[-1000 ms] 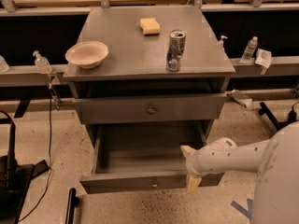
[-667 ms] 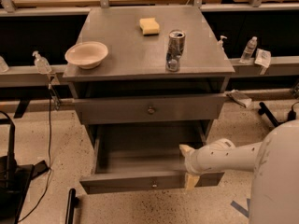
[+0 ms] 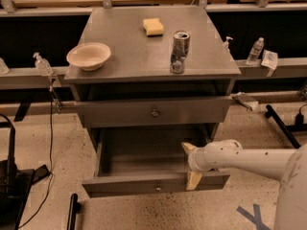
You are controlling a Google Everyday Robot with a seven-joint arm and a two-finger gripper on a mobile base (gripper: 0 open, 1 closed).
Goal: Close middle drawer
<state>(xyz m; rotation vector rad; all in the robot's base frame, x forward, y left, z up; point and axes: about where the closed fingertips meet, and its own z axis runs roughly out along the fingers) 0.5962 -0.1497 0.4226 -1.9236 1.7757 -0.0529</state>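
The middle drawer (image 3: 144,184) is pulled far out of the grey cabinet, showing its grey inside and a small round knob (image 3: 158,188) on its flat front. My gripper (image 3: 191,164) is at the right end of the drawer front, coming in from the right on a white arm. Its pale fingers are spread: one finger (image 3: 187,147) is inside the drawer and the other (image 3: 193,180) lies against the outside of the front panel. The taller drawer above (image 3: 120,113), with a larger knob (image 3: 155,112), stands slightly out.
On the cabinet top (image 3: 129,61) are a pale bowl (image 3: 88,56), a yellow sponge (image 3: 153,27) and a metal can (image 3: 179,51). Rails with small bottles run along both sides. Black equipment and cables lie on the floor at left (image 3: 14,181).
My gripper has shifted slightly left and toward the cabinet along the drawer's right end. The drawer looks about as far out as before.
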